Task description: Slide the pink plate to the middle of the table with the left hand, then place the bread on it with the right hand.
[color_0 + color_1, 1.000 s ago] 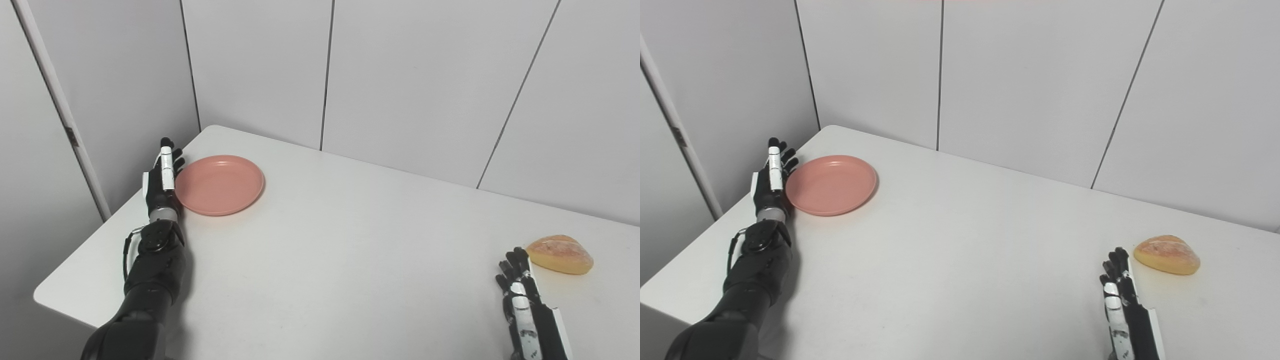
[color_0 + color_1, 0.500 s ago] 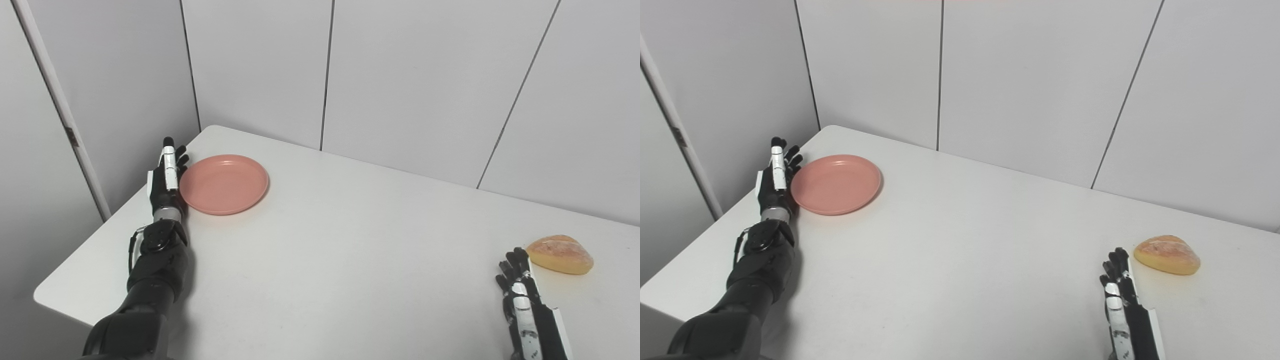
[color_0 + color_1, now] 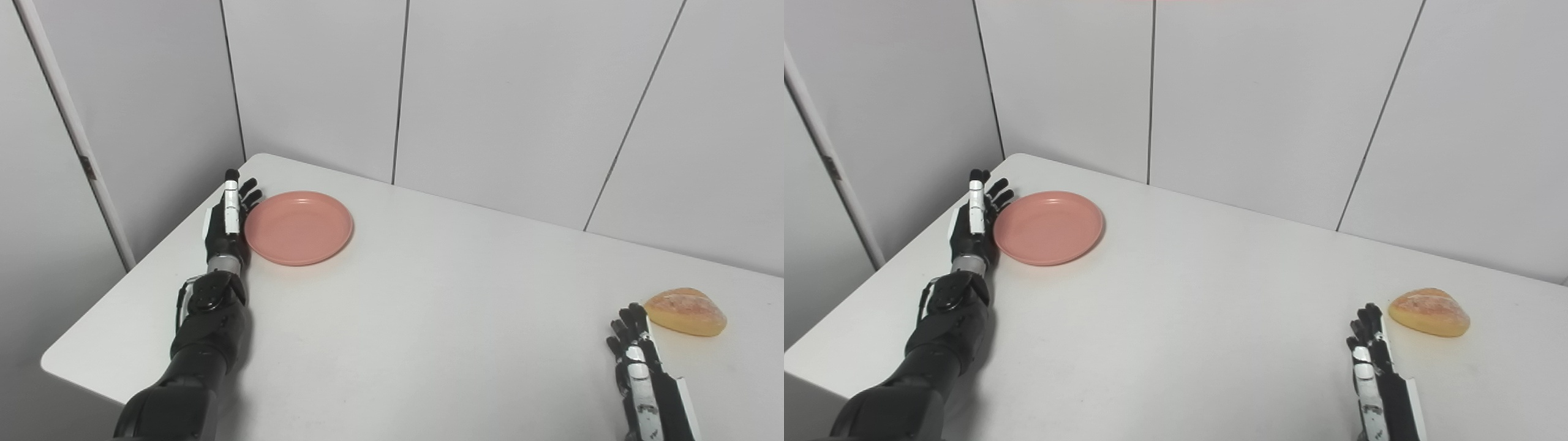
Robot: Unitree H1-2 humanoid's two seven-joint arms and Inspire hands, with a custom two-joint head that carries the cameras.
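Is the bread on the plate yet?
No, the bread lies on the table near the right hand, far from the pink plate.

The right hand (image 3: 643, 373) is cut off by the bottom edge, so only its fingers and part of the back show; its palm is out of sight. The left hand (image 3: 228, 217) stands edge-on against the pink plate (image 3: 299, 227), hiding the plate's left rim and its own palm. The table (image 3: 429, 318) runs out of frame at right and bottom.
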